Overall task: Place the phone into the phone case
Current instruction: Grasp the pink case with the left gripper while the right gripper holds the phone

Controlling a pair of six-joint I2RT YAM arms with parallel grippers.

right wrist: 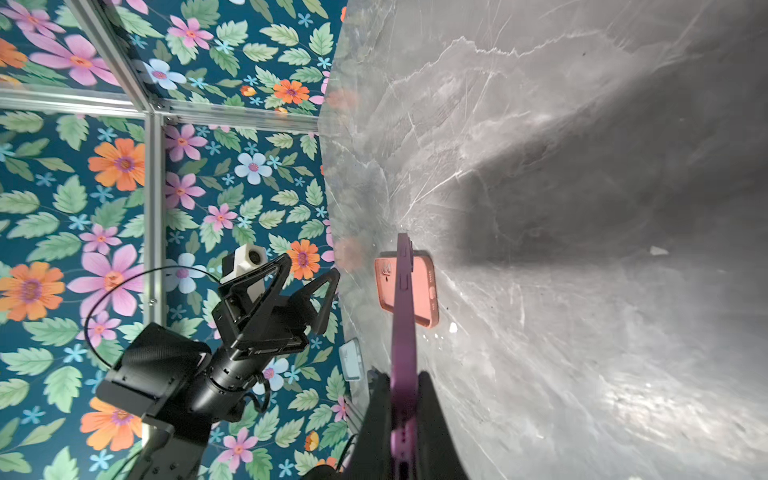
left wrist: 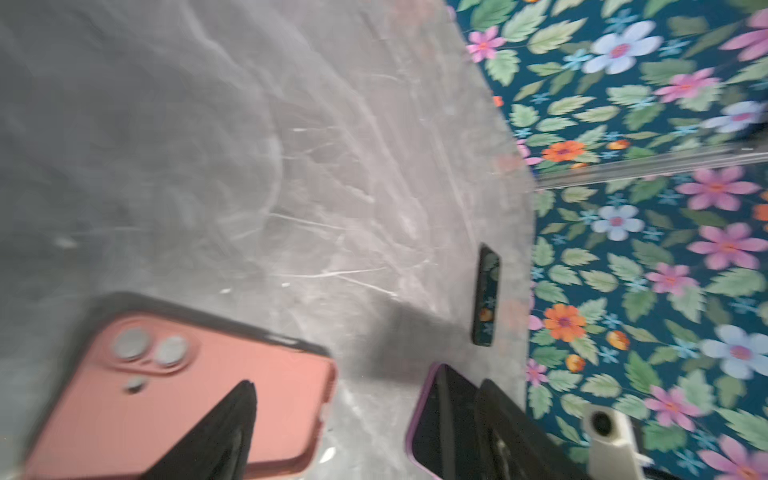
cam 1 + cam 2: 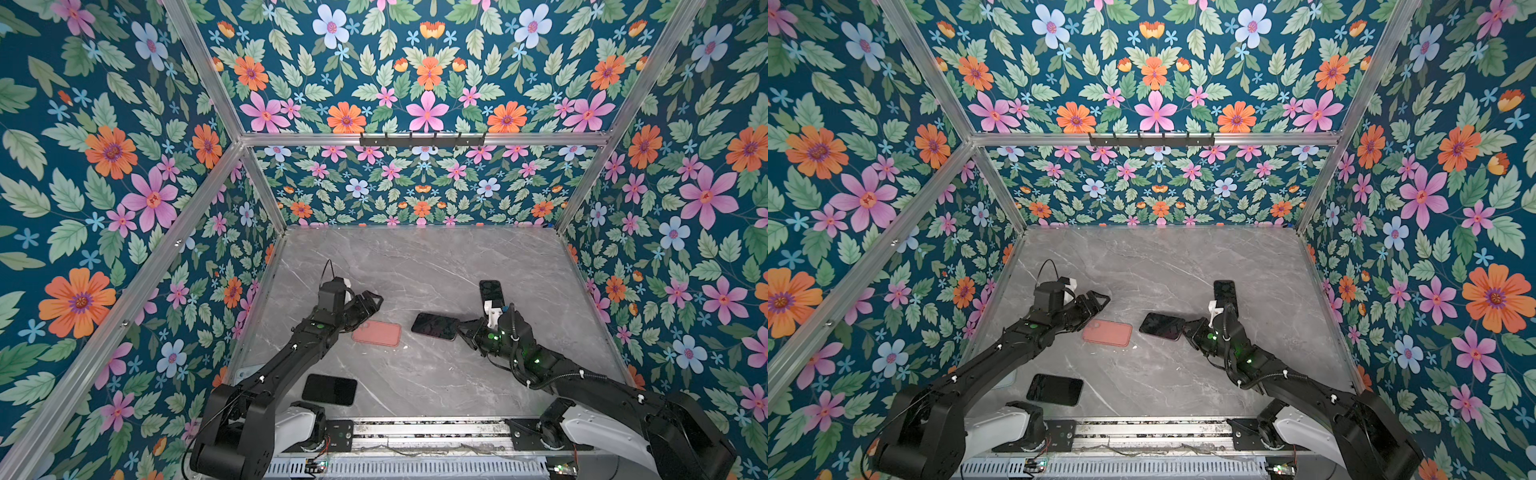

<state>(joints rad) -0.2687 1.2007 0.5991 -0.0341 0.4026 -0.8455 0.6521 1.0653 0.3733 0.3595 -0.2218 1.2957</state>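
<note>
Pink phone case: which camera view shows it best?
The left wrist view: the pink phone case is large there, with its camera holes visible, though blurred. Both top views show it small but sharp; the right wrist view, partly behind the phone.

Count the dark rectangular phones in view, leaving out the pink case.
3. A purple-edged phone sits clamped in the right gripper; a dark glossy phone lies beyond that gripper; a black phone lies near the left arm's base. The arms may hide others.
</note>
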